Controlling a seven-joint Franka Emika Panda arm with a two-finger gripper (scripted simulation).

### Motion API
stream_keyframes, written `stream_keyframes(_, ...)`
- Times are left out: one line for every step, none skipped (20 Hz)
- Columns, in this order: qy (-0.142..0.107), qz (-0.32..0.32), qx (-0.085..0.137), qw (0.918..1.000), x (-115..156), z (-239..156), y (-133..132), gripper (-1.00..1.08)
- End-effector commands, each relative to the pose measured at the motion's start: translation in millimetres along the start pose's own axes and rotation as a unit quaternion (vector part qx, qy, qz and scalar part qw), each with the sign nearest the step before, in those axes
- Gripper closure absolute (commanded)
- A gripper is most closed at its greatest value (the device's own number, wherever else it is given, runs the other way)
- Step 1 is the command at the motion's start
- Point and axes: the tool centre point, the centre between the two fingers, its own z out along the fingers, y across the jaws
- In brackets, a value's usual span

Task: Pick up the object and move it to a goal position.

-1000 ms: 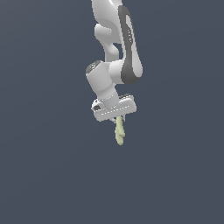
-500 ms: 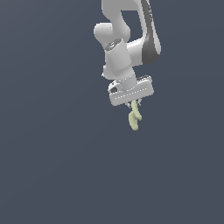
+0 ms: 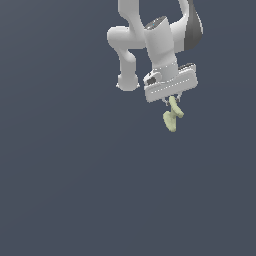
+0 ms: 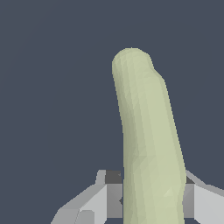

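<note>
The object (image 3: 172, 116) is a small pale yellow-green lumpy piece hanging below the white gripper (image 3: 170, 101) in the upper right of the exterior view. The gripper is shut on its upper end and holds it in the air. In the wrist view the object (image 4: 148, 144) fills the middle as a long pale banana-like shape, clamped between the two grey fingers (image 4: 98, 199). The white arm (image 3: 150, 40) reaches in from above.
Only a plain dark grey-blue background (image 3: 75, 175) shows around and beneath the arm. No goal marker or other thing is in view.
The arm has carried the object up and toward the exterior view's right, and the wrist has turned, so the object hangs at a different angle.
</note>
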Motion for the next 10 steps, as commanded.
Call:
stream_keyframes(0.000,0.001,0.000,1.0000,-9,-7,-19,1.08)
stream_keyframes(0.000,0.001,0.000,1.0000,-11,-10,-26,1.08)
stream_keyframes(0.000,0.001,0.000,1.0000,-14,-12,-32,1.08)
stream_keyframes(0.000,0.001,0.000,1.0000,-16,-14,-38,1.08)
stream_keyframes(0.000,0.001,0.001,1.0000,-18,-16,-43,1.08)
stream_keyframes(0.000,0.001,0.001,1.0000,-20,-17,-47,1.08)
stream_keyframes(0.000,0.001,0.001,1.0000,-21,-19,-52,1.08)
stream_keyframes(0.000,0.001,0.001,1.0000,-23,-20,-55,1.08)
stream_keyframes(0.000,0.001,0.001,1.0000,-24,-21,-59,1.08)
stream_keyframes(0.000,0.001,0.001,1.0000,-25,-22,-61,1.08)
